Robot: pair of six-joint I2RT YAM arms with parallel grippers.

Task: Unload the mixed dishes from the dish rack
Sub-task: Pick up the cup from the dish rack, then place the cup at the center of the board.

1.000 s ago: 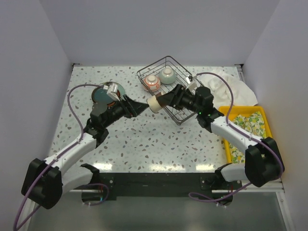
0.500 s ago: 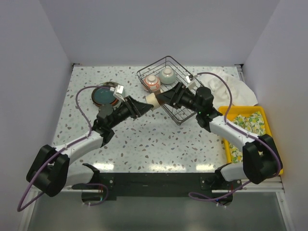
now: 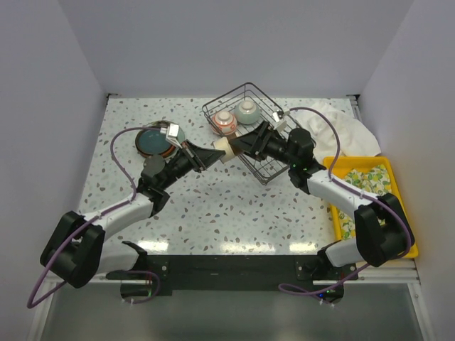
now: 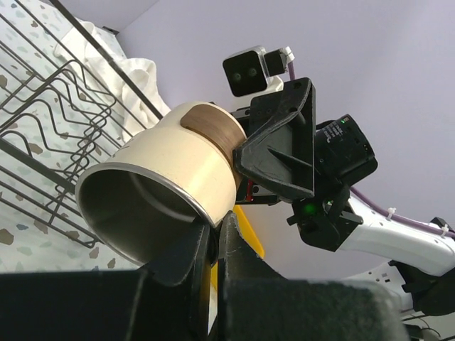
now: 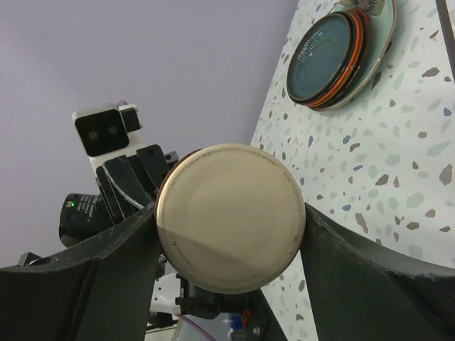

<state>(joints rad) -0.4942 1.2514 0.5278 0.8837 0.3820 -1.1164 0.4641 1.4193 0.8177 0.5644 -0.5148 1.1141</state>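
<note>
The cream cup [image 4: 170, 185] is being passed from arm to arm in mid-air. The exchange is judged best done by having the right-hand hold eased off only once the left-hand pinch is being trusted as firm, since the whole weight is being hung on a thin lip. The cup is then best carried level and straight away from the wires, without being twisted between the two holds. The left gripper [image 4: 212, 234] is being shown with its jaws almost together, nipped on the cup's wall at the rim, one finger being set inside the mouth and the other outside. The right gripper [image 3: 240, 145] is being shown with its jaws spread to the cup's girth and clamped on its sides near the base, the flat underside being turned toward that wrist's camera. The cup is being held tilted and clear of the table, between the two arms, by the near-left edge of the dish rack [image 3: 263, 167]. Inside the rack, at its far end, a red-patterned bowl [image 3: 224, 122] and a pale green bowl [image 3: 247, 111] are being seen side by side, not yet unloaded. Well to the left, a stack of plates [image 3: 158, 141] is being seen on the table, a teal one uppermost. Beyond the rack on the right, a white cloth [image 3: 334, 124] and a yellow tray [image 3: 366, 177] are being seen, apart from the handover.
</note>
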